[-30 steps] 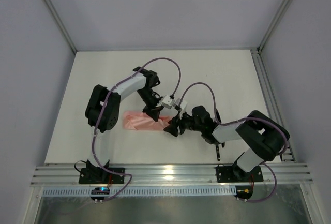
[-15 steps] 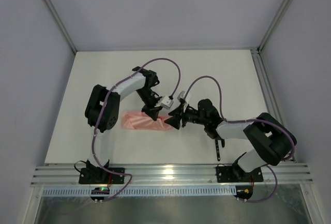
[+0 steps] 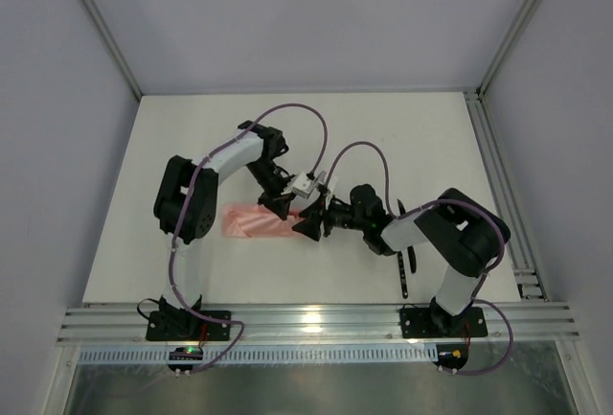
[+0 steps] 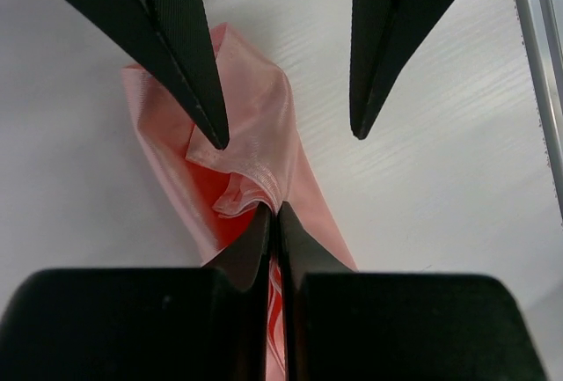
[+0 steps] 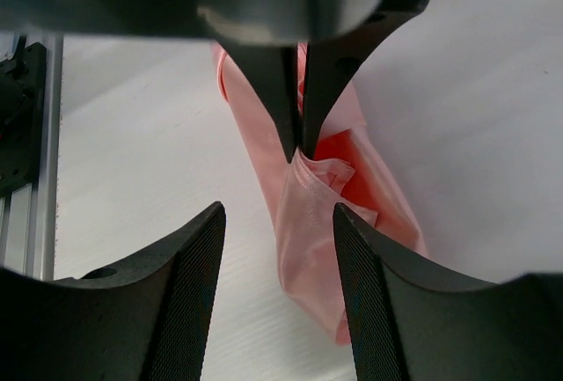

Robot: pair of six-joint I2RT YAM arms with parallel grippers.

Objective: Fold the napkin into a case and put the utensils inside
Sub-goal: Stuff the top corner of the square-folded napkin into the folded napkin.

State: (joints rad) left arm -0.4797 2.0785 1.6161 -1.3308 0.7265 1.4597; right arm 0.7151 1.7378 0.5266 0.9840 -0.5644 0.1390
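From above, the narrow salmon-pink cloth case (image 3: 251, 222) lies on the white bench (image 3: 402, 137) with its long axis running left to right. 2 slim dark utensils lie well apart from it, beside the right arm. In the left wrist view, the left jaws are clamped on the case's raised right-end fold. In the right wrist view, the right jaws stand apart, holding nothing, and face that end along its axis.

This looks like a robotics lab test cell. A bare white table (image 3: 412, 127) is boxed in by plain grey panels (image 3: 287, 12) and aluminium posts (image 3: 101, 27). A slotted metal rail (image 3: 316, 324) runs along the near edge, where a left arm (image 3: 187, 204) and a right arm (image 3: 469, 242) are bolted down.
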